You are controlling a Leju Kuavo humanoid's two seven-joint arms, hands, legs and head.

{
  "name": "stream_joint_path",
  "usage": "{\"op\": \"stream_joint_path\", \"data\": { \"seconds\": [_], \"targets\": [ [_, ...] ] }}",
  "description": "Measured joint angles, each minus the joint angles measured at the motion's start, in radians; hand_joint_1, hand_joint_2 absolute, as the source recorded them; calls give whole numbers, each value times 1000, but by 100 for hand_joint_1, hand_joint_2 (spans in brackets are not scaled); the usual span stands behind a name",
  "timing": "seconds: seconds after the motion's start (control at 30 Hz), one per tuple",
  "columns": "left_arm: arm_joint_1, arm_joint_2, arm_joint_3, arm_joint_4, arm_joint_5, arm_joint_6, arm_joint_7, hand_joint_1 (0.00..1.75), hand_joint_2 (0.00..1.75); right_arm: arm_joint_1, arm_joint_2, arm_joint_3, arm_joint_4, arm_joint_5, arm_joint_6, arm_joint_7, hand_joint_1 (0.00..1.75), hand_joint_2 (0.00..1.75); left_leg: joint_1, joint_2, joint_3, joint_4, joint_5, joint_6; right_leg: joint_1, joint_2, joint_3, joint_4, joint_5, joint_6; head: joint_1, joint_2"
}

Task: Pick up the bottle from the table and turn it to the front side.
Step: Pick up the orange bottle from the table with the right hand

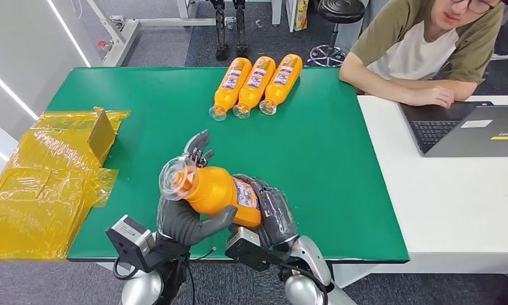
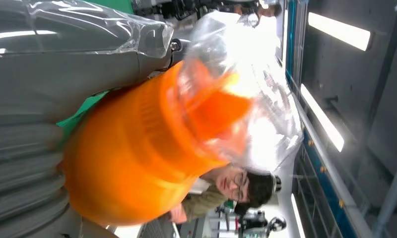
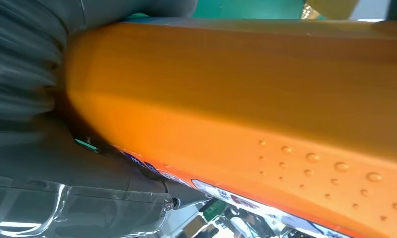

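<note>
**Bottle held in both hands above near table edge**

Green table fills the head view; three orange bottles lie side by side at 12 o'clock, yellow plastic wrap at 9, person with a laptop at 2. Held bottle sits at 6 o'clock, tilted, clear cap toward 10. Left hand cradles the neck end, fingers spread. Right hand clasps the base end, over the label.

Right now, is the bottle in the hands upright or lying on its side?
On its side: the orange bottle is held above the table between the left hand and right hand, cap end pointing left.
</note>
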Motion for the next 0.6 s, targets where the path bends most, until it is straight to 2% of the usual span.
{"op": "stream_joint_path", "data": {
  "seconds": [0.27, 0.4, 0.6],
  "targets": [
    [-10, 0, 23, 3, 2, 4, -6, 0, 175, -45, -9, 8, 2, 45, 94, 9, 175, 175, 0, 0, 0, 0, 0, 0, 0, 0, 0, 0, 0, 0, 0, 0],
    [-11, -1, 32, 3, 9, 16, -9, 175, 175, -65, -9, 9, 8, 55, 115, 9, 175, 175, 0, 0, 0, 0, 0, 0, 0, 0, 0, 0, 0, 0, 0, 0],
    [-10, -2, 40, 3, 22, 30, -19, 175, 175, -86, -9, 9, 21, 56, 130, 9, 175, 175, 0, 0, 0, 0, 0, 0, 0, 0, 0, 0, 0, 0, 0, 0]
  ]
}}
